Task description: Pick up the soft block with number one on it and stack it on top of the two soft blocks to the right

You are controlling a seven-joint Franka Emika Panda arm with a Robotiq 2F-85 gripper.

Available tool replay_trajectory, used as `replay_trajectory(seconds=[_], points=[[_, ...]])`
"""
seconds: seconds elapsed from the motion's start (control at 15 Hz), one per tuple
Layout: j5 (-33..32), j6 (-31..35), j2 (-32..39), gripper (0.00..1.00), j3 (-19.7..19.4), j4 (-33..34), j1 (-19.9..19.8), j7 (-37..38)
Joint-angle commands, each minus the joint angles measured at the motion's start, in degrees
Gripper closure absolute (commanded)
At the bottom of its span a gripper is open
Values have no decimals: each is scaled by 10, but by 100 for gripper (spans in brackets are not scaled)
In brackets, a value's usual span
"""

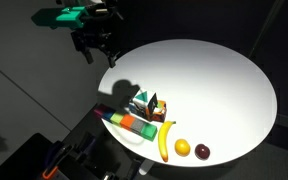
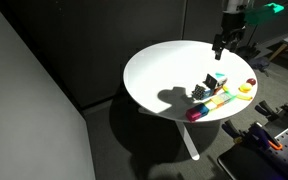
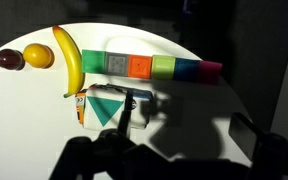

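White round table [image 1: 224, 70] is carrying the blocks [image 1: 149, 103] near its edge, beside a long bar [image 1: 132, 124] and a banana [image 1: 167, 139]. Gripper [image 1: 97, 47] is hovering high, holding nothing; jaws fully open. Number-one block not distinguishable. Best descending straight, centred, avoiding neighbours.

A black gripper [image 1: 102, 52] was seen in both exterior views, with dark fingers [image 2: 219, 47]. A bright green part was fixed above it. In the wrist view the gripper was shown only as dark shapes.
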Motion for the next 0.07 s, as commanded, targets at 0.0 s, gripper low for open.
replay_trajectory(seconds=[0.0], points=[[0, -1, 0, 0, 4, 1, -3, 0]])
